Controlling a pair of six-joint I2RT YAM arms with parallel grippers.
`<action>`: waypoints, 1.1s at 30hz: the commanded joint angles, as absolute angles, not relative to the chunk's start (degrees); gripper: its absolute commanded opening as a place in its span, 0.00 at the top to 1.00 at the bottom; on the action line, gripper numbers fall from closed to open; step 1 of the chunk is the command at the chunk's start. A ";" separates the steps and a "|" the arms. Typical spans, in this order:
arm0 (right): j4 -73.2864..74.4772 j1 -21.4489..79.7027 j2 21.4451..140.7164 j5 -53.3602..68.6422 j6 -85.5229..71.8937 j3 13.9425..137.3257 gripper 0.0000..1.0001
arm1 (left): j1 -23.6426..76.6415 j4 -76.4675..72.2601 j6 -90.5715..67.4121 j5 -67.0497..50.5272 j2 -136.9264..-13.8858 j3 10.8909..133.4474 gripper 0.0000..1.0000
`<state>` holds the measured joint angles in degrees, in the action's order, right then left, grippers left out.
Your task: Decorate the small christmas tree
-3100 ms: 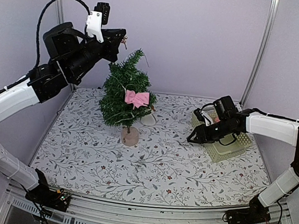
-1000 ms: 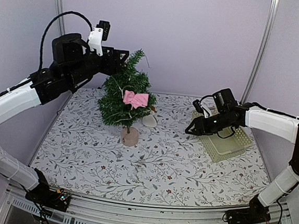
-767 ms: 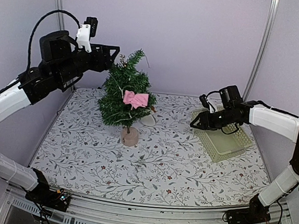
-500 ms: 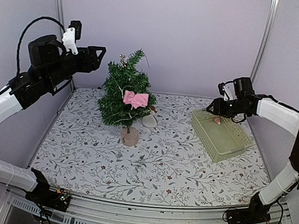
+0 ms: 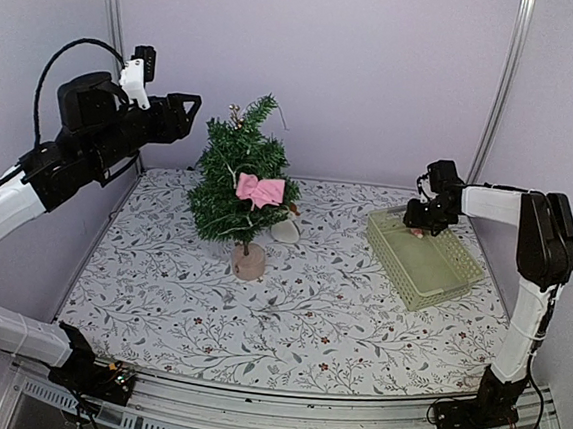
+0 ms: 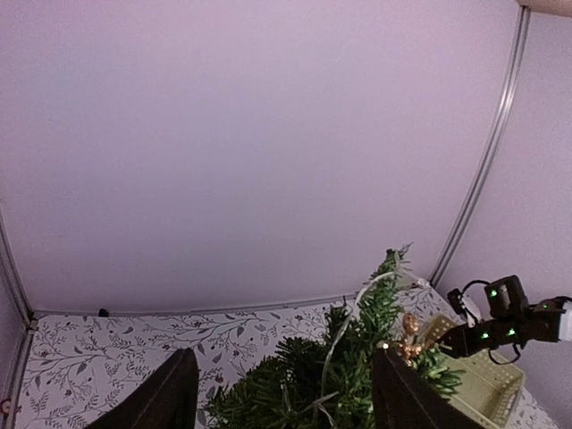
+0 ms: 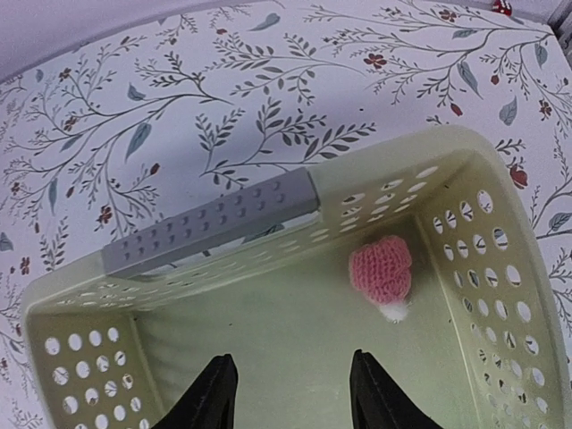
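No legible text or labels anywhere

L tool [image 5: 188, 116] backed off tree [image 5: 235, 178] top, R tool [image 5: 420, 218] swung to basket [image 5: 439, 278] far end.

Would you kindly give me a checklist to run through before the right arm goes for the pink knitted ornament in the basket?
1. Right jaws open and empty: ok.
2. Pink knitted ornament loose on the basket floor: ok.
3. Right jaws centred over the ornament: not ok, it sits right of centre in the wrist view.
4. Small christmas tree upright, left jaws open and clear of it: ok.
5. Ornament has a hanging loop: cannot tell.
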<state>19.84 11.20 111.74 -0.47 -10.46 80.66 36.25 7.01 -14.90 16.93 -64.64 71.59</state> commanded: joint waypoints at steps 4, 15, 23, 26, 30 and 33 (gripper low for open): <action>18.76 9.57 118.23 -6.14 -5.71 85.95 0.54 | 35.33 6.65 -15.10 16.35 -64.78 70.66 0.33; 19.03 8.67 125.47 -6.02 -4.37 90.15 0.59 | 35.24 7.61 -14.72 16.61 -64.47 70.40 0.33; 18.99 7.60 128.11 -6.22 -3.28 91.35 0.70 | 35.24 8.51 -14.84 16.94 -63.35 69.78 0.34; 18.99 7.14 128.38 -6.28 -3.42 91.40 0.79 | 35.24 8.51 -15.09 16.89 -62.82 69.23 0.34; 19.48 7.13 127.72 -5.52 -3.64 91.34 0.93 | 35.24 8.59 -15.05 16.96 -62.26 68.68 0.34; 20.69 7.22 125.45 -3.08 -4.10 91.41 0.98 | 35.24 8.68 -14.97 16.51 -61.85 68.17 0.34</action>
<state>18.87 7.42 126.89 -5.30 -3.68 90.50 35.97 8.51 -14.90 16.97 -63.24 69.06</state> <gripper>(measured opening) 0.047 0.662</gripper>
